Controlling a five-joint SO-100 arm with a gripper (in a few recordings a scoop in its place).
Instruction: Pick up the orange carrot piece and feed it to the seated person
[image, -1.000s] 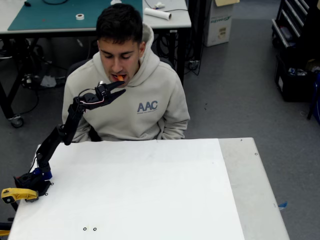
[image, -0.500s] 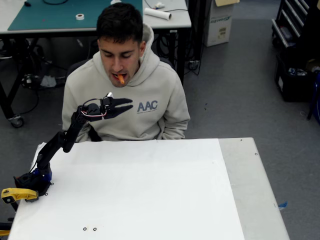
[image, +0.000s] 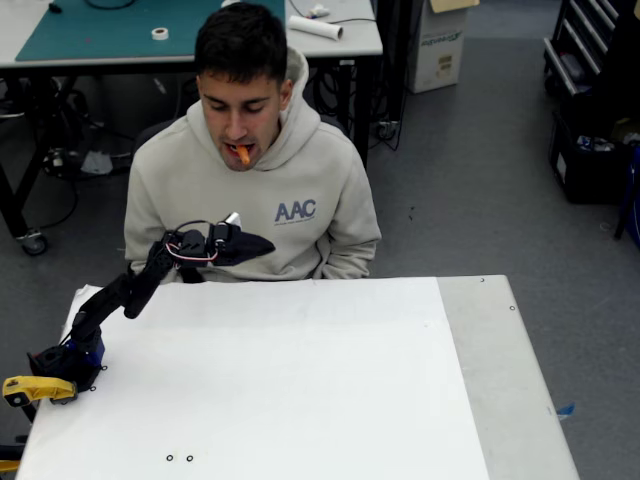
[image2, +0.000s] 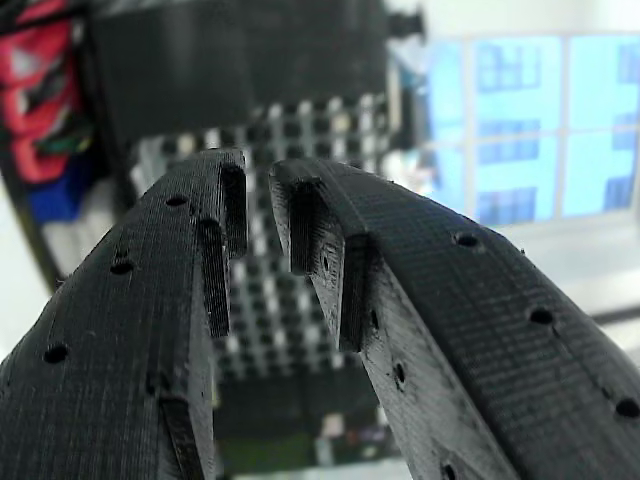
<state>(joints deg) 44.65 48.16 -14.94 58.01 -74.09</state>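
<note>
Carrot piece: I log the orange carrot piece (image: 241, 154) at upper centre-left of the fixed view, held between the lips of the seated person (image: 250, 180), one end sticking out.

Carrier: nothing of mine touches it; it is well apart from my arm.

End effector, place: the end effector (image: 262, 243) now sits at centre-left of the fixed view, in front of the person's lower chest, just above the far edge of the worktop (image: 300, 380).

End effector, state: in the wrist view its tips (image2: 258, 178) are drawn nearly together with only a thin slit between them, and nothing is between the pads.

Change, position: a second ago I had the tips right at the mouth; half a second ago at chest height; now lower again and nearer the worktop.

Change, posture: the arm has folded down and back toward its base at lower left of the frame.

Change, carrot: it was at the mouth a second ago and stays there, tilted a little differently.

Person: head slightly bowed, seated behind the worktop, hands not seen.

Reading for the task: I judge the hand-over done; the piece has passed from me to the person.

Step in hand: retreat of the arm toward rest.

Remaining: I judge only parking the arm is left.
</note>
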